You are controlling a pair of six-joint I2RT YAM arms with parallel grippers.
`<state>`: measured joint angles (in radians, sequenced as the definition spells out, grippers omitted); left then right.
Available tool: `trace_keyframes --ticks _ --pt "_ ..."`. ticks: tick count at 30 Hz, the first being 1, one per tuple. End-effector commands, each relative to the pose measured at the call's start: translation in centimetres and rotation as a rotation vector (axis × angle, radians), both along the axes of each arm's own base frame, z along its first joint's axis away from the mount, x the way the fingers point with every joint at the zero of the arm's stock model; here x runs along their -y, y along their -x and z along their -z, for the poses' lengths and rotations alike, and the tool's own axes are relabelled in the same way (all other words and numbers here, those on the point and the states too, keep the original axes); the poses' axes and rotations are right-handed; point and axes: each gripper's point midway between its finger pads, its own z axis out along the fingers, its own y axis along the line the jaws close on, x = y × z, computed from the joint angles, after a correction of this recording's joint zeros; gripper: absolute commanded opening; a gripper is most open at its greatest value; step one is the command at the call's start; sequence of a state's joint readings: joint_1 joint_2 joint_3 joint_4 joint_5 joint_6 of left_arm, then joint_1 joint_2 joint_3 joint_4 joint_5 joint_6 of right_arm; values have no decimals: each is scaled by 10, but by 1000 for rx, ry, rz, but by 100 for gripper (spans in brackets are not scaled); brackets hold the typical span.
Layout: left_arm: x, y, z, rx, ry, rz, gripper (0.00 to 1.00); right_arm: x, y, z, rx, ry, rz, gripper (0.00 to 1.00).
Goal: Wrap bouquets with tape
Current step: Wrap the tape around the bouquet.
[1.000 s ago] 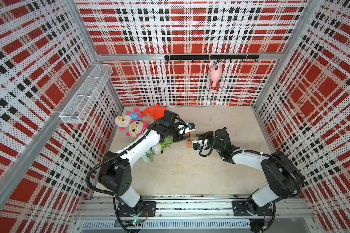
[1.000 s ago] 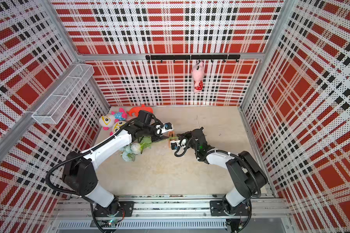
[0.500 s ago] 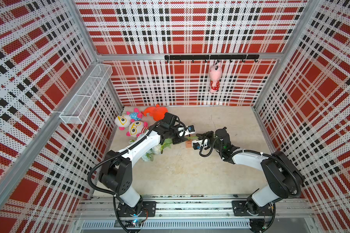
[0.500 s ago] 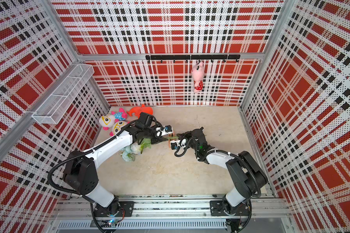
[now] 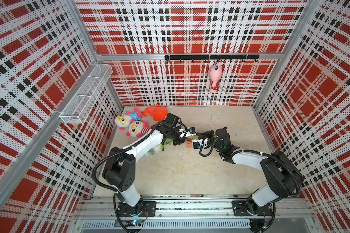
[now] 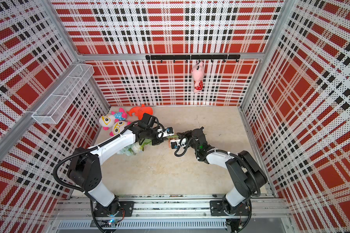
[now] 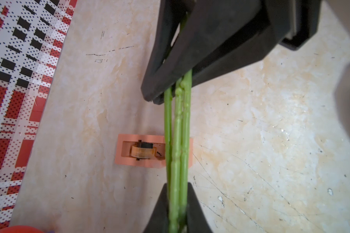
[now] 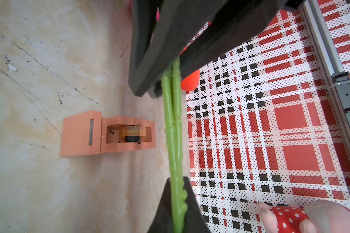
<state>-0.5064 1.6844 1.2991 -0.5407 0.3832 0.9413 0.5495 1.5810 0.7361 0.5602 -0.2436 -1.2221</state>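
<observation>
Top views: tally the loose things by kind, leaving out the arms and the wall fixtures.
Plush toys: 4 (orange plush, two bespectacled plushes, hanging pink plush)
Bouquet: 1
Tape dispenser: 1
Total: 6

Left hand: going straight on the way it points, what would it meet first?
Probably the right hand, shut on the same bouquet stems ahead; the tape dispenser seems lower.

Pale rose bouquet [image 5: 157,149], thin green stems [image 7: 178,125] bunched straight, crossing above orange tape dispenser [image 7: 138,162] lying flat on floor [image 7: 251,141].
</observation>
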Motion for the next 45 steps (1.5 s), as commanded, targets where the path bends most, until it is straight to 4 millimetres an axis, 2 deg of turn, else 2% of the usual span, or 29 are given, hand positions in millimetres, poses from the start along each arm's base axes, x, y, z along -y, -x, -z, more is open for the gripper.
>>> trace_keyframes --ticks 1,2,4,8,11,15,18,21,23,25,27,29,31,37,41,45 --pt "5 0 -3 30 -20 44 2 -7 9 -2 -66 -53 -27 0" --pt "5 0 -3 36 -28 41 0 -8 12 0 -106 -57 -34 0" --pt "6 -1 -3 54 -35 32 0 -9 19 0 -196 -94 -38 28" --pt "8 -2 -7 86 -32 24 0 -9 37 -4 -326 -145 -55 52" --pt "9 -3 -12 121 -30 9 0 -1 50 -20 -447 -246 -40 66" --pt "9 -3 -16 165 -35 -16 0 22 73 -55 -693 -445 -32 89" --pt "9 -3 -19 216 -34 -37 0 47 82 -79 -843 -585 -15 94" --pt "7 -3 -24 279 -29 -67 0 76 67 -101 -942 -732 93 100" --pt "6 -2 -27 347 -43 -93 0 94 44 -111 -1037 -829 219 100" --pt "6 -2 -35 444 -52 -136 0 104 17 -106 -1149 -842 373 97" --pt "5 0 -42 529 -68 -171 0 106 -1 -88 -1266 -775 499 92" --pt "3 4 -45 593 -91 -191 0 102 -6 -71 -1351 -652 525 87" --pt "4 8 -51 643 -81 -205 0 96 -6 -57 -1382 -514 495 85" --pt "3 13 -62 774 -69 -234 0 77 -12 -37 -1383 -246 333 80" --pt "8 14 -63 791 -72 -219 0 57 -8 -39 -1362 -148 160 76" --pt "16 15 -61 804 -94 -206 0 48 -10 -42 -1350 -124 86 73"
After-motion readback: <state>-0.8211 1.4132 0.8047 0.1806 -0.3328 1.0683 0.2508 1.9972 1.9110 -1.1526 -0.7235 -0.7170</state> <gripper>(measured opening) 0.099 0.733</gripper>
